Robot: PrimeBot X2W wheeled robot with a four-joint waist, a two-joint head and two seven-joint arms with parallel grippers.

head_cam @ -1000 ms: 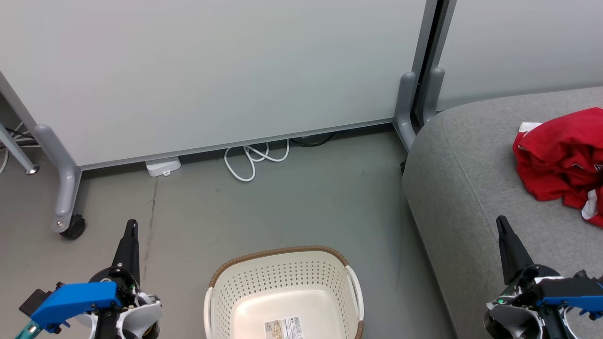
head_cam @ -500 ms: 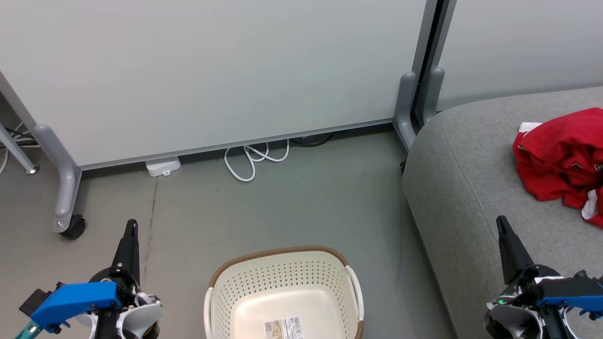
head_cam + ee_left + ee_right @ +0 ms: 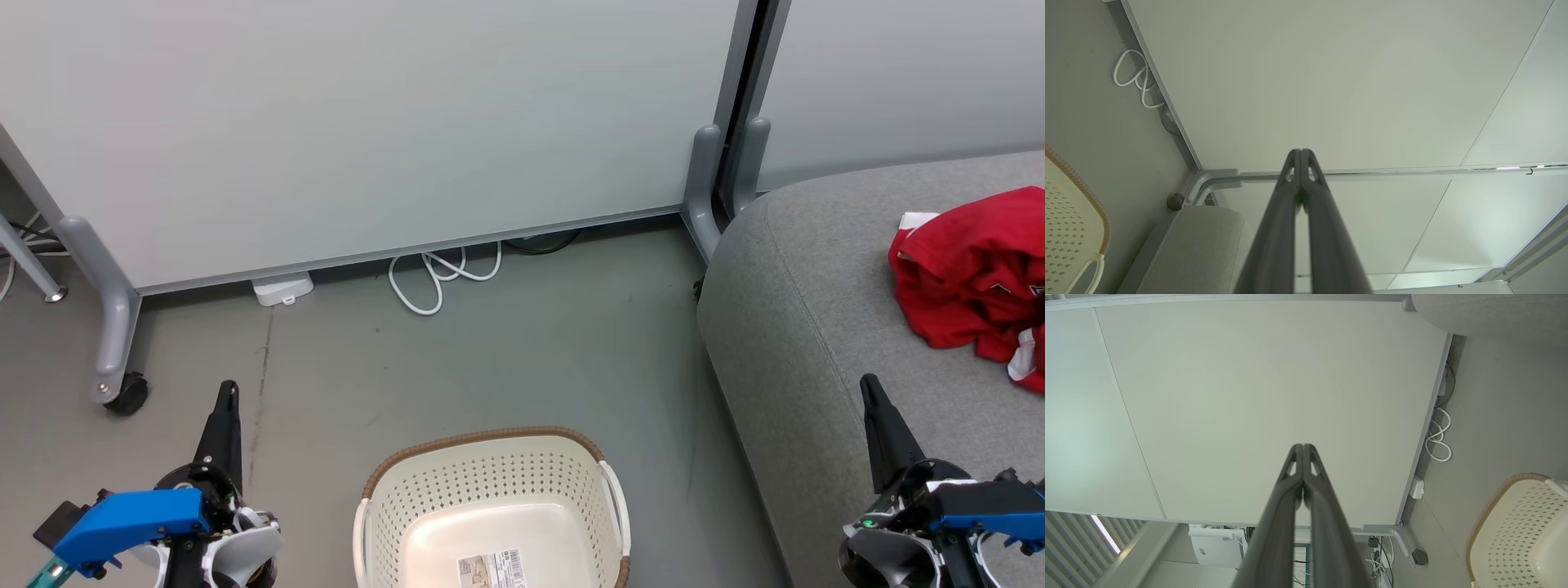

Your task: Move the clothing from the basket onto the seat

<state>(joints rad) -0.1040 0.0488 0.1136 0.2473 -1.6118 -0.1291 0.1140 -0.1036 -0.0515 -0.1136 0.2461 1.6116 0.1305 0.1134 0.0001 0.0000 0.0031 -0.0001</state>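
Observation:
Red clothing (image 3: pixel 976 286) with white trim lies bunched on the light grey seat (image 3: pixel 816 327) at the right edge of the head view. The cream basket (image 3: pixel 490 482) with a brown rim stands on the floor at bottom centre, holding only a paper label (image 3: pixel 492 567). My left gripper (image 3: pixel 229 390) is shut to the left of the basket, holding nothing. My right gripper (image 3: pixel 869 384) is shut over the seat's front, below the clothing, holding nothing. In the wrist views each gripper's tips meet, the left gripper (image 3: pixel 1300 152) and the right gripper (image 3: pixel 1303 446) both against a pale panel.
A pale partition wall (image 3: pixel 367 122) on castered grey legs (image 3: pixel 114 343) stands behind the basket. A white cable loop (image 3: pixel 433 282) and a power block (image 3: pixel 282 288) lie at its foot. Bare grey floor (image 3: pixel 506 359) lies between the wall, the basket and the seat.

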